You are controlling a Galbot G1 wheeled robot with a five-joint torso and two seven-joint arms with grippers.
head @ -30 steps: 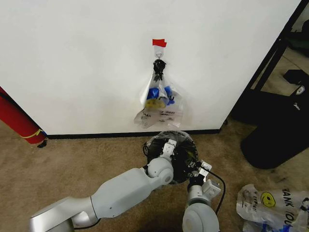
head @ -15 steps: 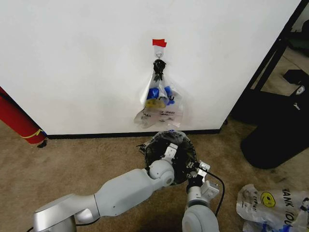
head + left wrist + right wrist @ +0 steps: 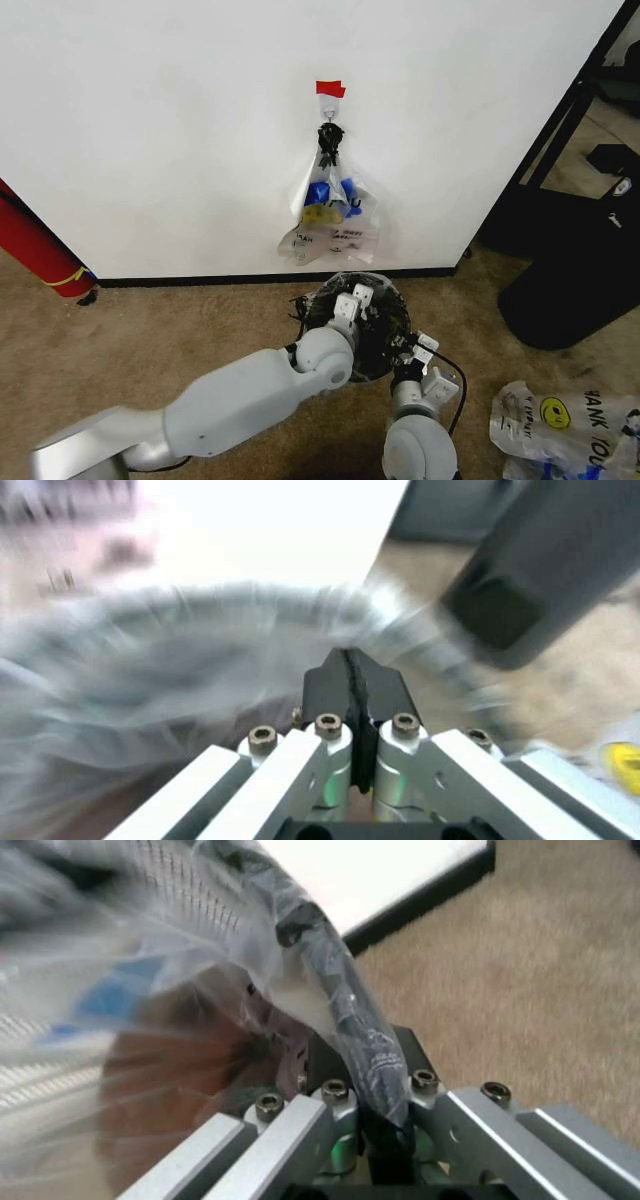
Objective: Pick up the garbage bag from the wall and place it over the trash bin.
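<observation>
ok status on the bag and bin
Left gripper shut at trash bin rim. Right gripper shut on clear plastic there. Garbage bag is over trash bin. No obstruction seen.

Silver-grey arms, black-tipped hardware

The left arm [image 3: 240, 395] is smooth, rounded light-grey shells; the right arm [image 3: 420, 445] ends in a grey ball joint trailing a black cable. Both wrists carry pale aluminium bars fixed with hex-socket screws, framing black fingers [image 3: 348, 686].
</observation>
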